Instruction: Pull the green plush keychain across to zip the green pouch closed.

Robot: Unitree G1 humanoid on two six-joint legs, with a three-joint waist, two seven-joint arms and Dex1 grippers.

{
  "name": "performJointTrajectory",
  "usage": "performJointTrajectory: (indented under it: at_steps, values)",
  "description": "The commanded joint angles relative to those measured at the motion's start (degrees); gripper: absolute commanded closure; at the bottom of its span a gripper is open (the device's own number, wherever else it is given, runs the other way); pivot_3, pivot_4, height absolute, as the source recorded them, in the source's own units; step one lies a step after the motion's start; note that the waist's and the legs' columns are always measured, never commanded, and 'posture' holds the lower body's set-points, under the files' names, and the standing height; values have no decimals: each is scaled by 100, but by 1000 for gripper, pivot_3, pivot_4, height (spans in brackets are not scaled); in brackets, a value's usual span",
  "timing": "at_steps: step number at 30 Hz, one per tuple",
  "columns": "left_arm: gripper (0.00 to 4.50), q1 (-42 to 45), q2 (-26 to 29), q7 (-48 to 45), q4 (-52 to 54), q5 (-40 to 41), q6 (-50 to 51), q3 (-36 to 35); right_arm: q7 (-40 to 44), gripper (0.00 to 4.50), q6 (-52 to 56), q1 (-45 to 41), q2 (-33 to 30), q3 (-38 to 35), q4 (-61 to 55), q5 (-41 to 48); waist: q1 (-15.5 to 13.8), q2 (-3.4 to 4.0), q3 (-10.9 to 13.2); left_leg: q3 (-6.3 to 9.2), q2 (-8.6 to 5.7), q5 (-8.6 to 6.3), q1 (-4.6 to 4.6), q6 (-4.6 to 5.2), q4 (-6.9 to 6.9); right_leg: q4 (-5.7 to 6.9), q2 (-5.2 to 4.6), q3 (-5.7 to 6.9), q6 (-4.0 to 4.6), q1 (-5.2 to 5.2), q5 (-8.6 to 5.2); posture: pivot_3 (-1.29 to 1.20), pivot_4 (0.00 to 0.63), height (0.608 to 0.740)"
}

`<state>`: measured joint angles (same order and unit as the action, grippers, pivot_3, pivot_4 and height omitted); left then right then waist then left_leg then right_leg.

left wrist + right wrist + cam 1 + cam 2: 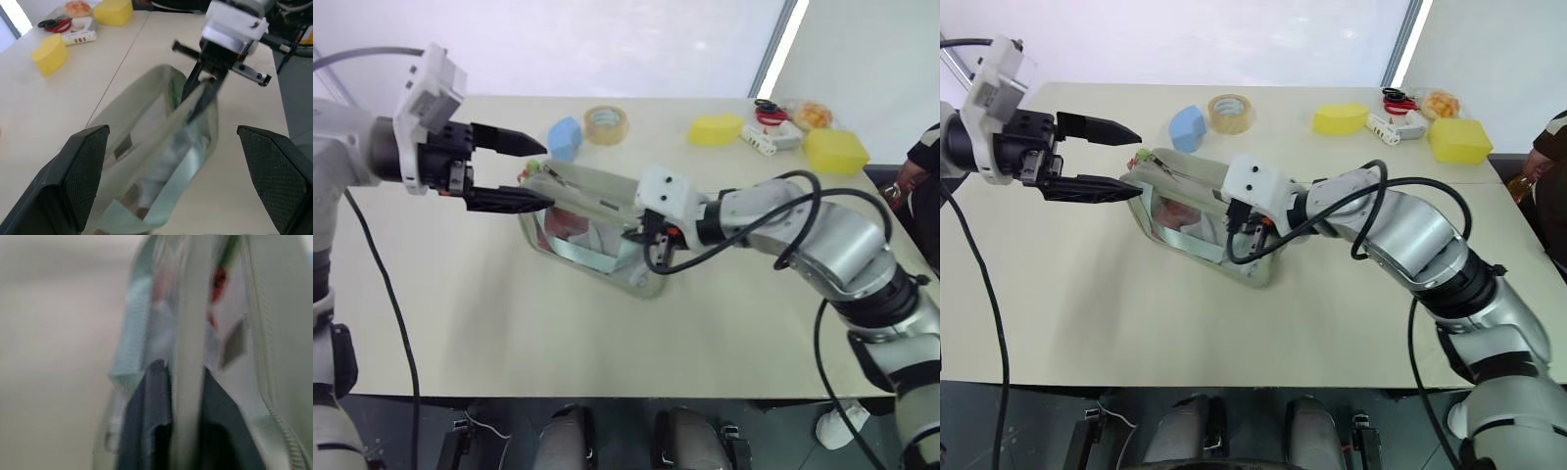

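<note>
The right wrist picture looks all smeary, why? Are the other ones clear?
Right wrist view: the pouch is pressed up close to the camera, so fabric and fingers smear. Left wrist view: its own fingers are crisp, the pouch's near end soft. Eye views: sharp, with a bright washed-out window strip behind the table.

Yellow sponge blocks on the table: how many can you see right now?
2, both at the far right of the table: one yellow sponge block near the tape roll side, the other by the right edge. None look hidden.
</note>
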<state>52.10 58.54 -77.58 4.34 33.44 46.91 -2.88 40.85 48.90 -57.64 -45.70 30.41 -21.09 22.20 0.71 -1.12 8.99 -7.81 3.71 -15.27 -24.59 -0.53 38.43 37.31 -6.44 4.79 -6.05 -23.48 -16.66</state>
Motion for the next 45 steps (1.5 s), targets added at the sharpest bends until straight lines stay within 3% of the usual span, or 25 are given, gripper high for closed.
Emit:
performJointTrajectory:
  at_steps: [1,5,9,13,20,23,26,33,37,43,45]
  values:
    - [0,105,47,25,-81,-139,-262,12,472,4464,-1641,-512,-98,-48,505,-1095,10,0,0,-2,0,0,0,0,0,-1,0,0,0,-1,0,0,150,740]
    - [0,243,-90,106,-260,-187,-377,60,813,4464,-2746,-461,219,-96,1127,-1575,21,1,0,-8,2,1,0,-2,-7,0,2,0,0,-7,0,0,150,740]
    - [0,268,-194,119,-361,-260,-520,149,1024,4464,-2633,20,579,-229,1337,-1542,11,0,0,-9,4,2,0,-3,-4,1,2,1,0,-3,0,0,150,740]
    - [0,294,-265,176,-333,-264,-503,170,1168,4464,-2831,377,552,-428,1556,-1717,-9,0,0,-8,3,2,0,-3,4,1,1,1,0,1,0,0,150,740]
    - [0,241,-344,239,-284,-281,-528,139,1348,4464,-2461,381,691,-809,1577,-1674,2,0,1,-6,4,2,0,-3,7,2,2,2,0,2,0,0,150,740]
    - [0,200,-349,245,-281,-279,-560,137,1458,3411,-2584,498,549,-913,1633,-1776,-10,0,0,-6,4,2,0,-3,7,2,2,2,0,2,0,0,150,740]
    - [0,172,-318,226,-318,-282,-587,113,1522,1962,-2651,562,398,-1036,1613,-1884,-6,0,1,-5,3,1,0,-2,10,1,2,2,-1,5,0,0,150,740]
    - [0,344,-18,415,-1530,-596,-901,-204,1675,1962,-1743,811,-168,-1821,560,-1555,8,3,2,-5,4,1,0,-2,9,2,3,2,0,2,0,0,150,740]
    - [0,274,193,241,-2730,-1026,-1608,-127,1376,1962,-1365,1162,132,-1821,270,-1502,27,2,1,-10,6,1,12,-2,3,2,5,2,0,6,0,0,150,740]
    - [0,582,-31,260,-3739,-1402,-2228,-27,1121,1962,-1318,1262,702,-1626,502,-1584,-31,-1,1,-10,4,1,2,-2,4,2,4,3,-1,5,0,0,150,740]
    - [0,681,-190,355,-4048,-1566,-2491,10,1075,2773,-1366,1307,796,-1627,595,-1599,-30,-1,1,-8,4,0,2,-1,13,1,4,6,-1,9,0,0,150,740]
